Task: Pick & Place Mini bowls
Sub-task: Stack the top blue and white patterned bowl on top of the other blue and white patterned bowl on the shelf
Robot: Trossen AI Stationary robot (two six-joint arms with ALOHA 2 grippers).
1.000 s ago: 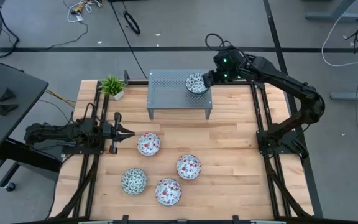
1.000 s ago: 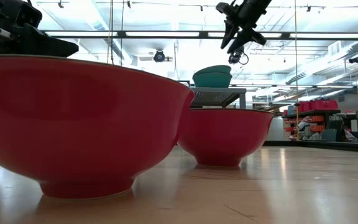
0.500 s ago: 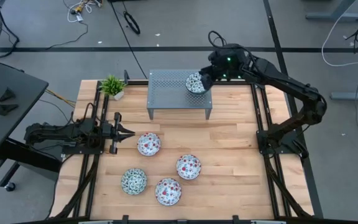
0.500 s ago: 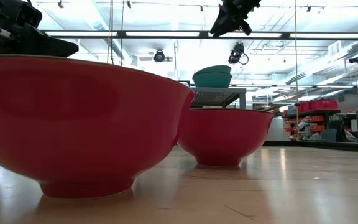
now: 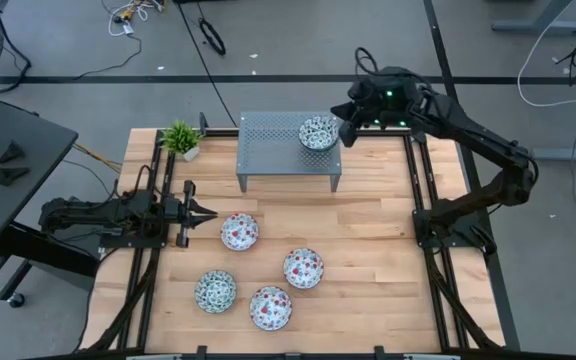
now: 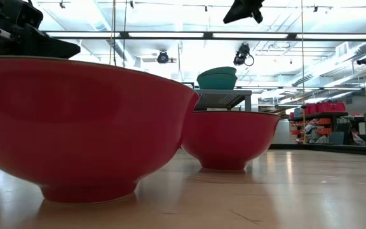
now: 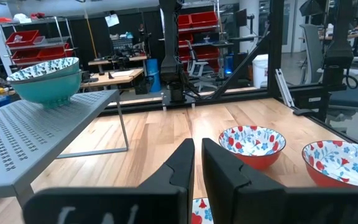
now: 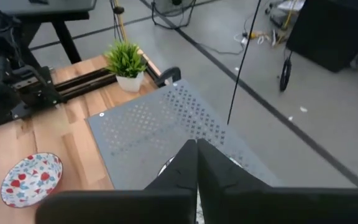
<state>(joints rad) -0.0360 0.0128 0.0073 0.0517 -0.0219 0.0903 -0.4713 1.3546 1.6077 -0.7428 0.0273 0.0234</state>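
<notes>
Glossy ceramic bowls (image 5: 303, 268) sit on a pale, smooth wooden table (image 5: 378, 240); the stand (image 5: 273, 145) is matt perforated grey metal.

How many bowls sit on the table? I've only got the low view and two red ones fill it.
Observer: Four on the table: three red bowls and one green bowl.
Operator: Right gripper holding anything?
Observer: No. The right gripper is shut and empty, beside the stacked bowls on the stand.
Operator: Left arm?
Observer: The left gripper waits by the table's left side, pointing toward the nearest bowl.
</notes>
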